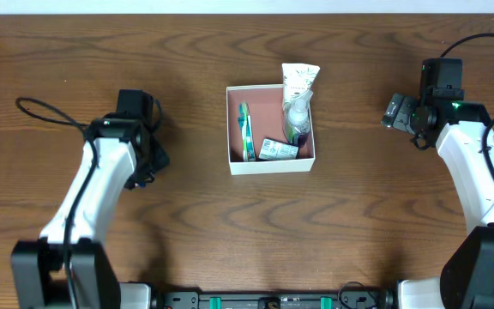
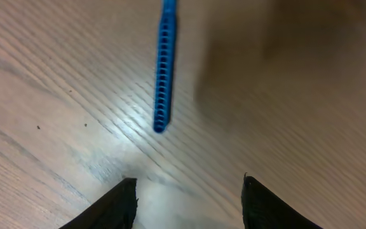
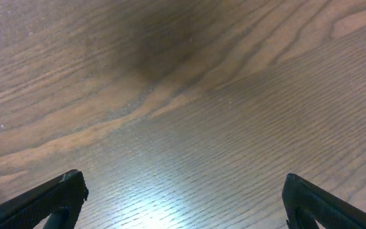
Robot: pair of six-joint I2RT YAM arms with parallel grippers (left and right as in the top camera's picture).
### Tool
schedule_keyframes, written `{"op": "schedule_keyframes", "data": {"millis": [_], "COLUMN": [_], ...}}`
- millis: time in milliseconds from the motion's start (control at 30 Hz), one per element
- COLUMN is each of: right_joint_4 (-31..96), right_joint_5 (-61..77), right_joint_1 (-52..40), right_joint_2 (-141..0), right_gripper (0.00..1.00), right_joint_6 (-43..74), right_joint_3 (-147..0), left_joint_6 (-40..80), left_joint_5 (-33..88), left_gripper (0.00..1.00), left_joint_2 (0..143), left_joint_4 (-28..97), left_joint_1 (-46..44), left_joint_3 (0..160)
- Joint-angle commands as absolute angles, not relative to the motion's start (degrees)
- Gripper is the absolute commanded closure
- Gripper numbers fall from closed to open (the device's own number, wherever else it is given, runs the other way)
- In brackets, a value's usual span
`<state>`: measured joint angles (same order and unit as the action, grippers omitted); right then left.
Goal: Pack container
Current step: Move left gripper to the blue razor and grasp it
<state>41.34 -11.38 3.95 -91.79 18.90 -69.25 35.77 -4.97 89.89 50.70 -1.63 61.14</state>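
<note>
The container [image 1: 273, 165], a square white-walled box with a reddish-brown floor, stands at the table's middle. In it are a green toothbrush [image 1: 246, 129], a clear bottle [image 1: 297, 112], a small green-and-white carton [image 1: 278, 150] and a white tube [image 1: 299, 79] that leans over the far rim. A blue comb [image 2: 164, 63] lies on the wood just ahead of my left gripper [image 2: 188, 184], which is open and empty. In the overhead view the left gripper [image 1: 148, 163] is left of the container. My right gripper [image 3: 183, 181] is open and empty over bare wood, right of the container [image 1: 394, 112].
The table is dark brown wood [image 1: 358, 223]. A black cable [image 1: 45, 112] loops beside the left arm, and another cable [image 1: 478, 43] arcs above the right arm.
</note>
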Motion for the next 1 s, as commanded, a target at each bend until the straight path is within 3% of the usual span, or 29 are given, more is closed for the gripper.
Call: {"op": "schedule_keyframes", "data": {"millis": [0,967], "right_joint_4": [41.39,41.39], "right_joint_5": [-11.75,-11.75], "right_joint_1": [4.34,4.34], "right_joint_2": [-91.68,-91.68], "right_gripper": [0.01,0.01], "right_joint_6": [19.7,19.7], "right_joint_3": [-69.52,-69.52], "left_joint_6": [37.76,30.37], "left_joint_5": [-6.31,-2.15], "left_gripper": [0.46,0.47], "left_joint_2": [93.08,99.04], "left_joint_4": [50.68,43.16], "left_joint_1": [0.32,4.82], "left_joint_3": [60.8,57.89]}}
